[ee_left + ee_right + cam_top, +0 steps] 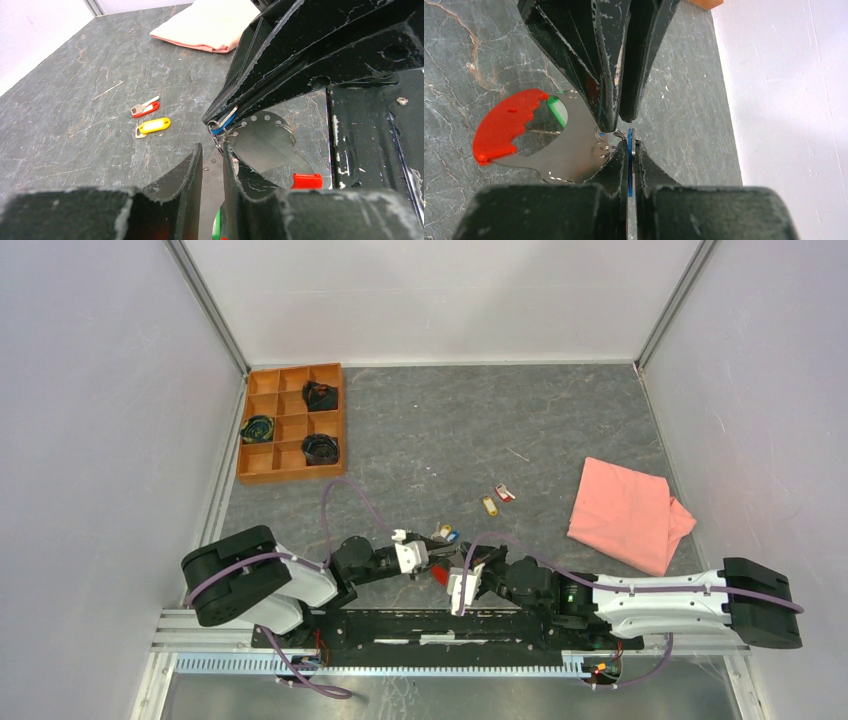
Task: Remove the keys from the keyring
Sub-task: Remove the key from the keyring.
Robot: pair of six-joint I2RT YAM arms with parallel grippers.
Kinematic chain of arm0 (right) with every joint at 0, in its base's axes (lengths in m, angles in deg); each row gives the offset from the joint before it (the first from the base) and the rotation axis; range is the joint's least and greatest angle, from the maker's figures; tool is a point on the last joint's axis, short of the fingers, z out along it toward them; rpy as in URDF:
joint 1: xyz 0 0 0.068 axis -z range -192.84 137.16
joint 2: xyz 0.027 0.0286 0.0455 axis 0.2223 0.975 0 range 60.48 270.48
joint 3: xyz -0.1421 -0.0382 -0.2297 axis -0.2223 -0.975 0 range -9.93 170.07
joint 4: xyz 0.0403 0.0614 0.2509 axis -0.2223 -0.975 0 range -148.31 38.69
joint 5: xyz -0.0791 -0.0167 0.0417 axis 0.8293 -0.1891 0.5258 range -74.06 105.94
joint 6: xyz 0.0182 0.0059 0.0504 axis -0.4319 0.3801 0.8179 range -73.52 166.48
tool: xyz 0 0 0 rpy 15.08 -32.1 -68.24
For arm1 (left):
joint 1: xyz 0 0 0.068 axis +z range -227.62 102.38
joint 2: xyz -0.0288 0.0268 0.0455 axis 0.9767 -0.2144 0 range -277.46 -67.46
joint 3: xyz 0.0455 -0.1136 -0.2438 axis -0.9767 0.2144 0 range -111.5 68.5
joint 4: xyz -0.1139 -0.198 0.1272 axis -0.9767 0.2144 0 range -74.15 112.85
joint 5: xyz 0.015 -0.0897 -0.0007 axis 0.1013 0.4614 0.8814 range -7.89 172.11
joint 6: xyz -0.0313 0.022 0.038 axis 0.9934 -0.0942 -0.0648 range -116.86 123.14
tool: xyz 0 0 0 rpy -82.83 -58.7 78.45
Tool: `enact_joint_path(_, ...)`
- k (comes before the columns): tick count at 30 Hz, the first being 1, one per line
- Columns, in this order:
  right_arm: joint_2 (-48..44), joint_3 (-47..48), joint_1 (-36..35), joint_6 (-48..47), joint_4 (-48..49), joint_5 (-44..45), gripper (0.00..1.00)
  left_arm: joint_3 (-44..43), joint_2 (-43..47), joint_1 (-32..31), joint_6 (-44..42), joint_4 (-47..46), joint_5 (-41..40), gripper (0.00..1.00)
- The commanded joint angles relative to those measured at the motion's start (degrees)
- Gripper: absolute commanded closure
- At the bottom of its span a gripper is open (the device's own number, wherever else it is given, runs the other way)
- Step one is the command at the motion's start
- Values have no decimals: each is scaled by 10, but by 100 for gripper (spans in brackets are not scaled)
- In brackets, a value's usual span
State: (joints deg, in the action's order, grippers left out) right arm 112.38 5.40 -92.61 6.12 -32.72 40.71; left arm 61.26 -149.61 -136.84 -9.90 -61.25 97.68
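My right gripper [630, 145] is shut on a blue key [630, 157], held edge-on between its pads well above the table. The blue key [223, 121] hangs on the keyring's thin wire ring [218, 138], which carries a flat metal tag with a red end [504, 125] and a green key [556, 110]. My left gripper [212, 148] stands tip to tip with the right one, open by a narrow gap, its right fingertip [229, 150] touching the ring. A red key [146, 107] and a yellow key [152, 125] lie loose on the table. Both grippers, left [430, 558] and right [462, 573], meet near the front edge.
A folded pink cloth [628, 512] lies on the right. An orange compartment tray [292, 423] with dark coiled items stands at the back left. White walls enclose the grey stone-look table [450, 430]. The arms' base rail runs along the near edge.
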Motion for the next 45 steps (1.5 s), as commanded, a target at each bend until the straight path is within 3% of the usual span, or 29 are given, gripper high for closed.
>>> enact_joint_path(1,2,32,-7,-4,29,11,100,-18,-10,0,-2,-18,10,73)
enact_joint_path(16,2,31,-11,-5,29,21,100,-25,-17,0,16,-6,10,69)
enact_joint_path(19,0,32,-13,-5,28,22,100,-30,-22,0,15,2,8,74)
enact_joint_path(27,-11,25,-15,-5,19,36,100,-35,-30,0,6,9,-14,98)
enact_joint_path(45,-41,-27,-15,30,-9,83,100,-4,8,0,-11,-14,-27,98)
